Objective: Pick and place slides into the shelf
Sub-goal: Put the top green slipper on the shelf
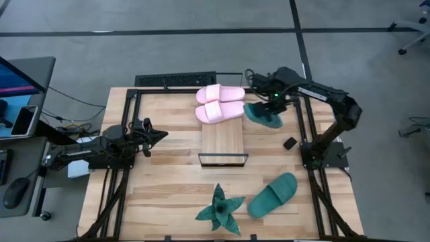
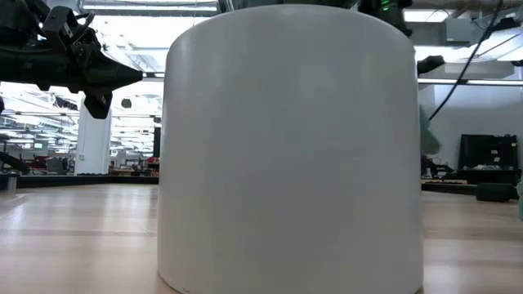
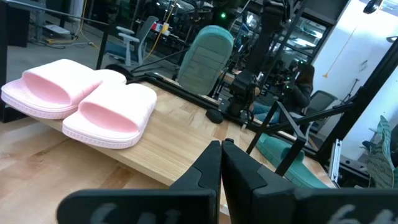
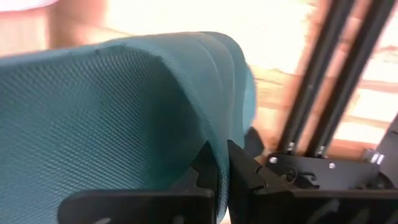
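Note:
The shelf lies in the middle of the table. Two pale pink slides lie side by side, soles down, on its far end; they also show in the left wrist view. My right gripper is just right of them, shut on a teal slide. The second teal slide lies on the table near the right front. My left gripper is shut and hovers over the table's left side, pointing at the shelf. My right gripper pinches a thin edge of the teal slide between its two fingers, coming from above. The slide hangs nearly upright below the fingers, apparently off the table. Which end of the slide the edge belongs to, I cannot tell.
A spiky green star plant sits near the table's front edge. A small black object lies by the right arm's base. A keyboard sits past the far edge. A large white cylinder blocks most of the low view.

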